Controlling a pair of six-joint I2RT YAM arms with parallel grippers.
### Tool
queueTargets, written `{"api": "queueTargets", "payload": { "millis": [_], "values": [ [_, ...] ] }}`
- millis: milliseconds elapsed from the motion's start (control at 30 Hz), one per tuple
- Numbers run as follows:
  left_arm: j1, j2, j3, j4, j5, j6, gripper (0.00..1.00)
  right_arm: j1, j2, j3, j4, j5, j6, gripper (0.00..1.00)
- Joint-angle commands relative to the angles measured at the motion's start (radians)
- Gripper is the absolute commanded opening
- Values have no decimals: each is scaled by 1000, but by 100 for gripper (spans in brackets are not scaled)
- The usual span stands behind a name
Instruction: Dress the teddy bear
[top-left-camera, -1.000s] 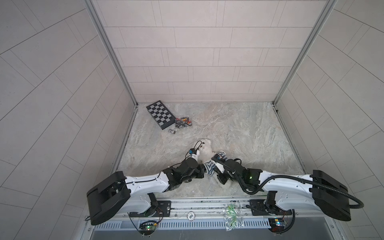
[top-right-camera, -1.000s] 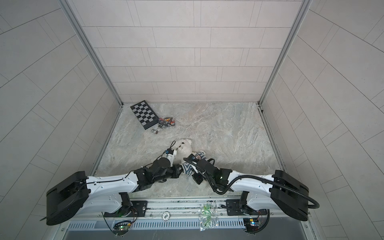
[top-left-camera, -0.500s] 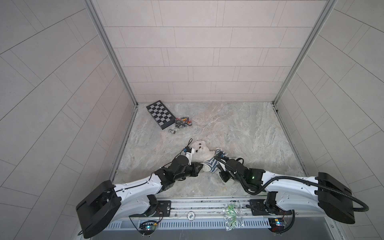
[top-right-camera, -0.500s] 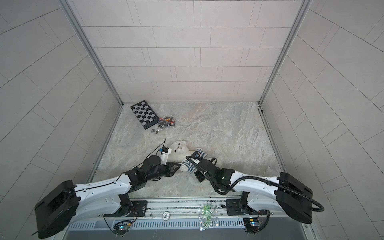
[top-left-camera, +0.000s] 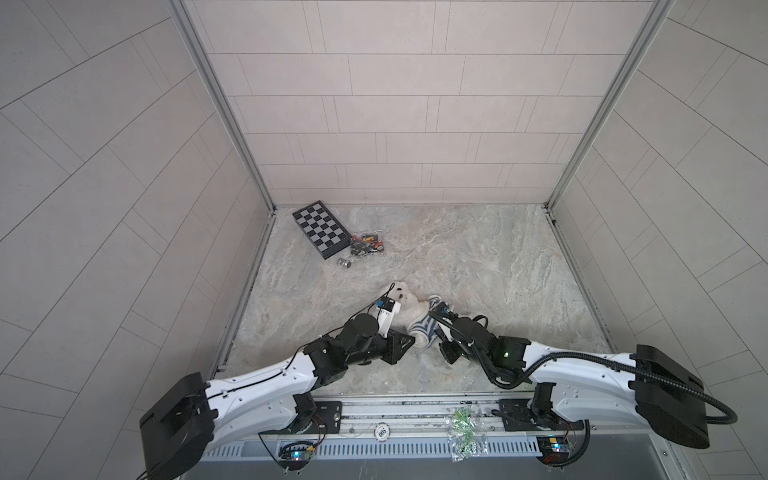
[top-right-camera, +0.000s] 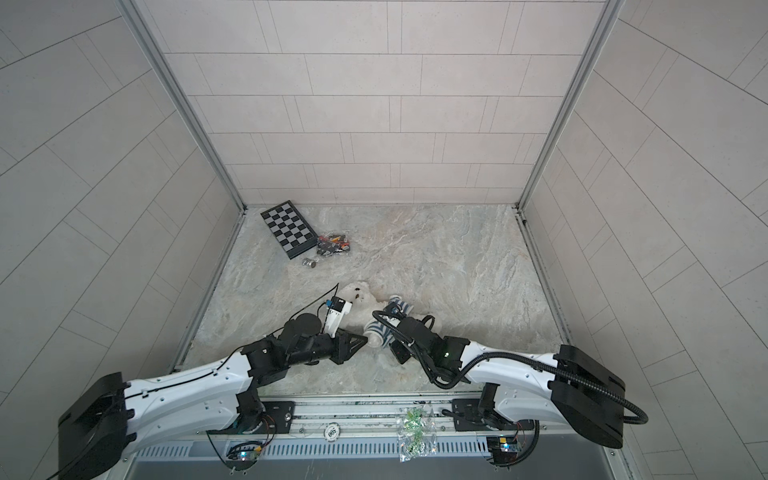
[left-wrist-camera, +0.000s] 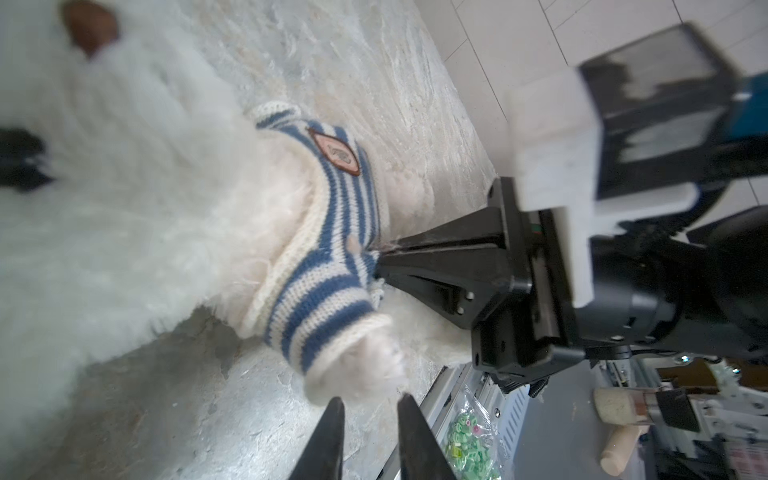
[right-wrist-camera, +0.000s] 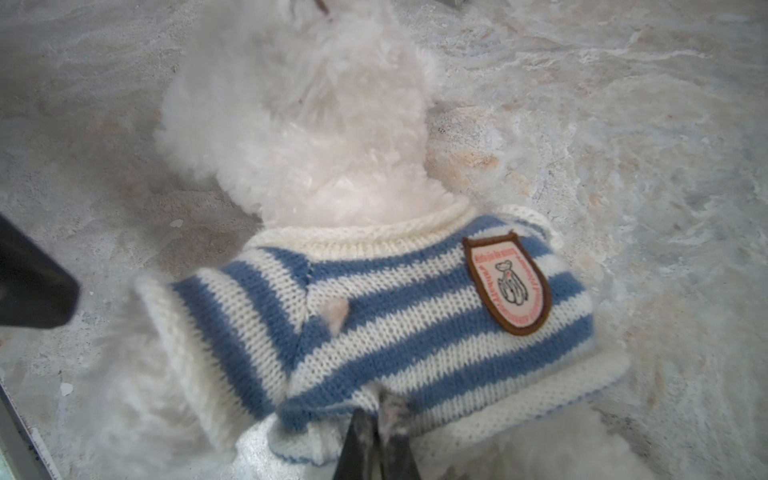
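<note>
Robotics lab test cell, by every sign in both top views. Boxed in on three sides by pale beige tile-pattern wall panels, held at the corners by grey aluminium posts. Floored with a marble-patterned grey-beige counter. Edged at the front by a grey metal rail bearing a white-and-black left robot arm and a matching right robot arm, with a bare circuit board, loose wiring and a slotted grey vent strip just below.

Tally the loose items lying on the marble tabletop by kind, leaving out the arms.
teddy bear: 1
striped shirt: 1
chessboard: 1
bag of small parts: 1
small metal piece: 1
Total: 5
</note>
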Motion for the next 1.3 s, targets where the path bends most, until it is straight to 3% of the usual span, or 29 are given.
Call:
{"api": "queueTargets", "payload": {
  "millis": [0,300,500,967,1267],
  "values": [
    [-60,-31,47,-159,-140,51,30,-6,-18,-24,5,11,23,0],
    [-128,133,142,-181,-251,25,33,-6,-22,-35,46,-14,28,0],
    [-127,211,192,-184,-293,25,41,-6,-34,-44,54,-15,27,0],
    [-134,338,246,-200,-354,70,37,-6,-73,-68,70,-3,22,0],
    [-137,284,195,-175,-338,92,3,-6,-92,-79,49,36,25,0]
  ]
}}
